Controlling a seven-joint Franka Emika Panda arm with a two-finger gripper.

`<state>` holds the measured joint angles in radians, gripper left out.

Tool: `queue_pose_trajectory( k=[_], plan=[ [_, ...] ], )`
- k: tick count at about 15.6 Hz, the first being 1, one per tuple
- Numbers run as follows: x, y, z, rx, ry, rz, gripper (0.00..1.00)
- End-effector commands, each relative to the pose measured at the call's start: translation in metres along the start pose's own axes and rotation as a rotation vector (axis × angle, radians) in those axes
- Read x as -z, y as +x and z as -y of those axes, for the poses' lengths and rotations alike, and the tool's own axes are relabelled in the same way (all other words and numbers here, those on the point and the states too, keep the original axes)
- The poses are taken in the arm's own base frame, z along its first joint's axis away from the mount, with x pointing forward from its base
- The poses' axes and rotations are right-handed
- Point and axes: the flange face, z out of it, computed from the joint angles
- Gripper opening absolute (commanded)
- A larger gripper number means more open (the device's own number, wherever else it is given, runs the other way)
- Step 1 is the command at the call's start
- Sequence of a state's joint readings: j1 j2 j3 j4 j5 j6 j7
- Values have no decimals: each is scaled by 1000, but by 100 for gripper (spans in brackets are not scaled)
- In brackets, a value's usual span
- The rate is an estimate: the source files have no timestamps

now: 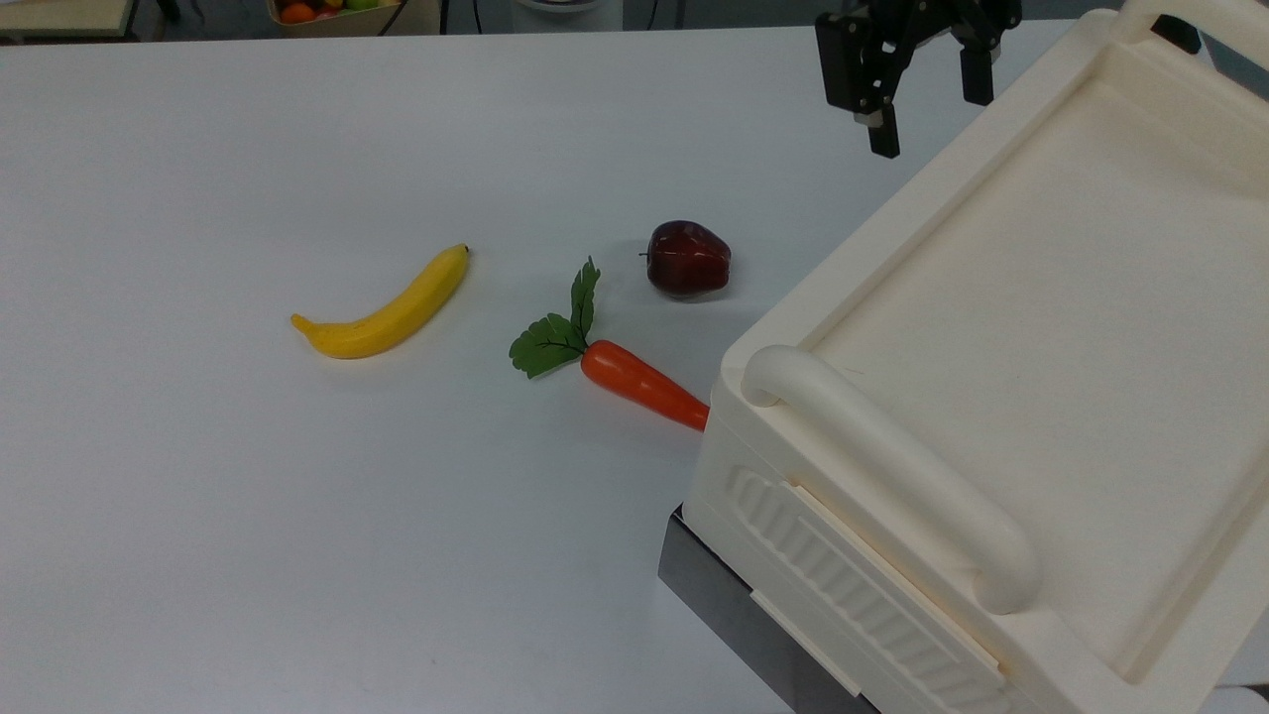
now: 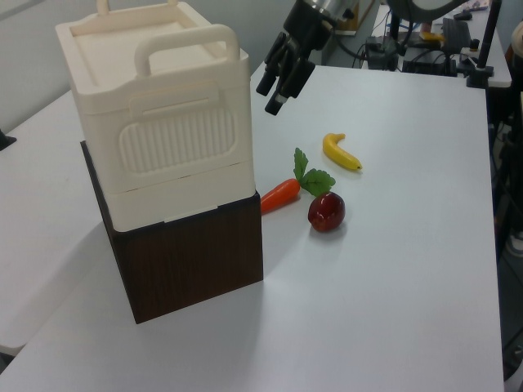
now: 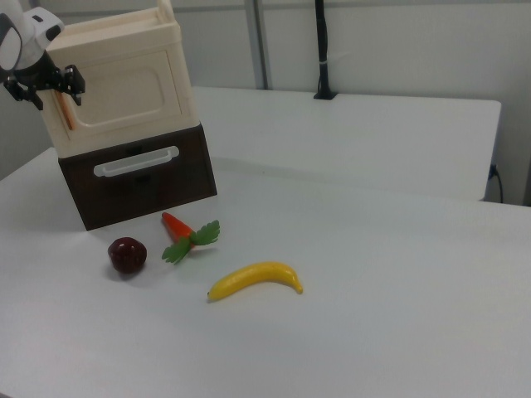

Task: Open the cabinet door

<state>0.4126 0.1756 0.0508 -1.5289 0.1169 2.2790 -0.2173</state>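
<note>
1. I see bright, even overhead light on the white table (image 1: pixel 198 516) in all three views.
2. Shadows are soft: a faint one beneath the apple (image 1: pixel 688 258), a broader one beside the cabinet (image 2: pixel 155 114).
3. No glare; focus looks sharp.
</note>
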Motion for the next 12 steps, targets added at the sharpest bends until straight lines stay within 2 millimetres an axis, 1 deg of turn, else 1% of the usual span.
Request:
queue_pose_trajectory(
  k=[1, 3, 4, 6, 7, 8, 10, 11, 12],
  plan=[
    [-12, 9, 5, 26, 13, -65, 86],
    [-13, 9, 4, 34, 13, -62, 85],
    [-15, 9, 4, 38, 13, -61, 79],
    [-14, 9, 5, 70, 12, -62, 62],
    [-15, 9, 5, 76, 13, -60, 44],
    [-14, 9, 5, 75, 14, -61, 35],
    [-13, 8, 7, 78, 17, -56, 25],
    [-14, 8, 7, 78, 17, -53, 23],
    [-12, 7, 7, 79, 17, -53, 19]
  ],
)
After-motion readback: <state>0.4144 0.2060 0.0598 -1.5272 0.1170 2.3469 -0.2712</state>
